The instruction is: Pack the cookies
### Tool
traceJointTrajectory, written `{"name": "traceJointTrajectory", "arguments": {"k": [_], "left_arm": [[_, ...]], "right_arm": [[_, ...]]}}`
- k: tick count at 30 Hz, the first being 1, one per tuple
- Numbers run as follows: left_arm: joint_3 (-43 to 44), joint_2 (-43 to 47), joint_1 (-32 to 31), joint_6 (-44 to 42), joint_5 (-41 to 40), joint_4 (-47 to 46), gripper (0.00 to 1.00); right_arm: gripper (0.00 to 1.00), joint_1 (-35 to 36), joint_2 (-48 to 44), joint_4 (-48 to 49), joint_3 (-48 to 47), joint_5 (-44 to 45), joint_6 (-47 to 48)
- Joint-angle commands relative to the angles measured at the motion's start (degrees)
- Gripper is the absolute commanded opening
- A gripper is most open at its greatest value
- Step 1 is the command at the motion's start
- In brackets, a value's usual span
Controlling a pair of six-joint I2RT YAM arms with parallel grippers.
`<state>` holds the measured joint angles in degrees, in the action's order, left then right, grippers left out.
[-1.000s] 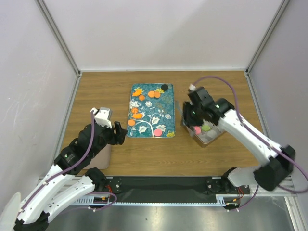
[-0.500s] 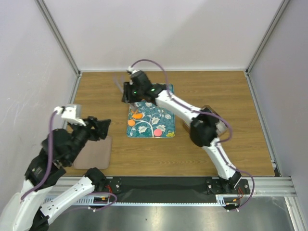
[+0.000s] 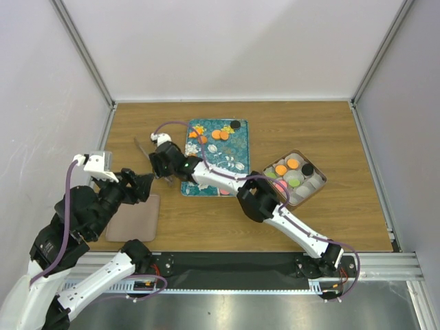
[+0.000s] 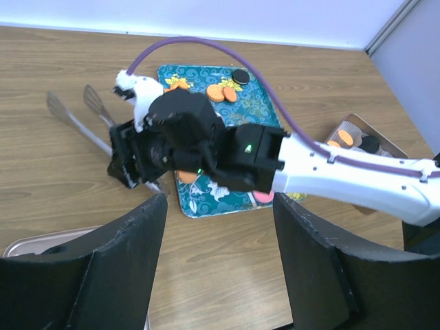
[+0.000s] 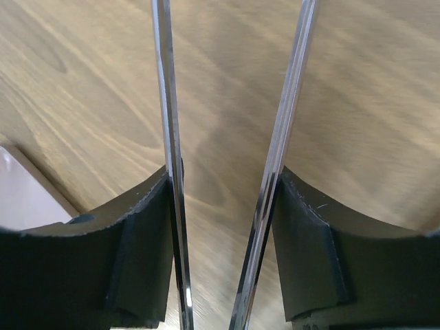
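Orange cookies (image 3: 220, 134) and a black cookie (image 3: 235, 124) lie at the far end of the teal tray (image 3: 239, 151); a pink one (image 3: 225, 190) lies at its near edge. They also show in the left wrist view, orange (image 4: 221, 91), black (image 4: 240, 77) and pink (image 4: 262, 197). My right gripper (image 3: 162, 166) reaches past the tray's left edge and is shut on metal tongs (image 3: 143, 148). The tongs' arms (image 5: 168, 137) stand apart between the pads, their ends (image 4: 75, 110) empty over bare wood. My left gripper (image 4: 220, 261) is open and empty, raised above the table.
A box (image 3: 317, 184) of paper cups at the right holds orange, green, pink and black cookies. A flat brown lid (image 3: 137, 220) lies at the near left, under my left gripper. The right arm stretches across the tray's near half.
My right gripper has swung with the tongs from the box at the right, across the tray, to the wood left of it. My left arm has lifted and pulled back.
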<state>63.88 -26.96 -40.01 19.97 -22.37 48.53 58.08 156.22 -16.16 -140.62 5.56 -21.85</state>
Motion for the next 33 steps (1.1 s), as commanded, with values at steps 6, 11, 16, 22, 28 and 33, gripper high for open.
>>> {"name": "traceJointTrajectory", "arguments": {"k": [6,11,16,22,28,33], "left_arm": [[-0.7,0.2,-0.2,0.4,-0.5,0.2,0.69],[-1.5,0.3,-0.3,0.5,-0.1,-0.3,0.69],[-1.7,0.3,-0.3,0.4,0.0,-0.7,0.70],[-1.6,0.4,-0.2,0.4,-0.1,-0.8,0.70],[-1.5,0.4,-0.2,0.4,-0.1,-0.9,0.70],[-1.2,0.3,-0.3,0.2,-0.6,-0.9,0.70]], "right_arm": [[0.58,1.7,1.5,6.3,-3.1,8.1,5.4],[0.62,2.6,2.2,5.9,-2.8,10.8,7.9],[0.66,2.6,2.7,5.2,-2.6,11.8,9.5],[0.71,2.6,3.0,4.8,-2.6,11.1,10.0],[0.78,2.6,2.7,5.0,-2.6,10.1,10.3],[0.81,2.7,1.7,5.8,-2.5,9.6,10.5]]}}
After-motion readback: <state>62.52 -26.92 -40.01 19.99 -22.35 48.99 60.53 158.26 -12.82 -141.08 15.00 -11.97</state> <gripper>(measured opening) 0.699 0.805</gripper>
